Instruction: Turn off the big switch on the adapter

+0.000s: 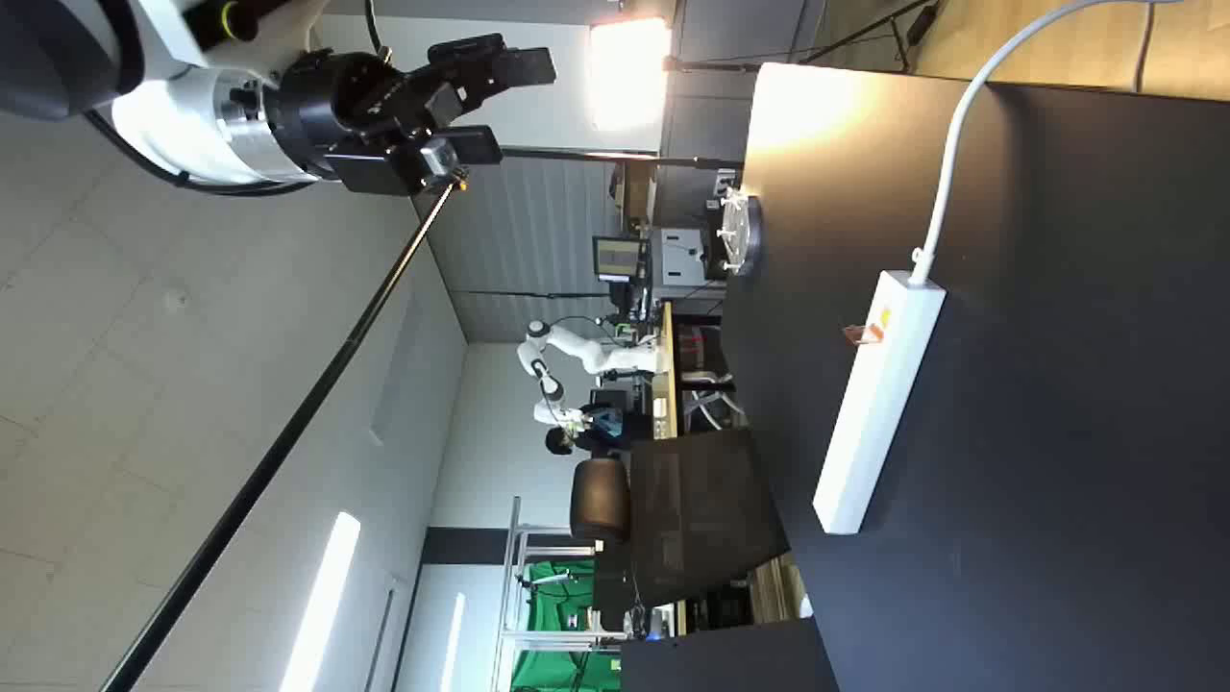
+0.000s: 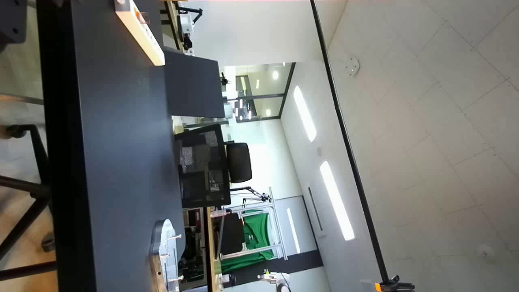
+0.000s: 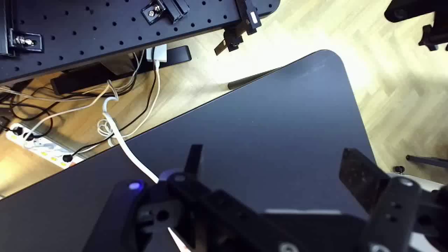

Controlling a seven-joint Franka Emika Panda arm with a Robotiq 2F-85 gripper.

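The adapter is a long white power strip [image 1: 873,423] lying on the dark table; it also shows in an exterior view [image 2: 140,34]. A reddish see-through switch piece [image 1: 864,333] stands up from its face near the cable end, and it shows in an exterior view [image 2: 142,17]. Whether it is on or off I cannot tell. In the wrist view only a white sliver of the strip [image 3: 178,239] shows; my gripper hides the rest. My gripper [image 1: 502,106] is open and empty, high above the table and apart from the strip. In the wrist view its fingers [image 3: 273,161] are wide apart.
A white cable [image 1: 951,163] runs from the strip over the table [image 3: 266,115] edge. A clear plate with pegs [image 1: 738,231] stands on the table. A black pole [image 1: 317,394] crosses near the gripper in an exterior view. Another plugged strip [image 3: 43,147] lies on the floor among cables.
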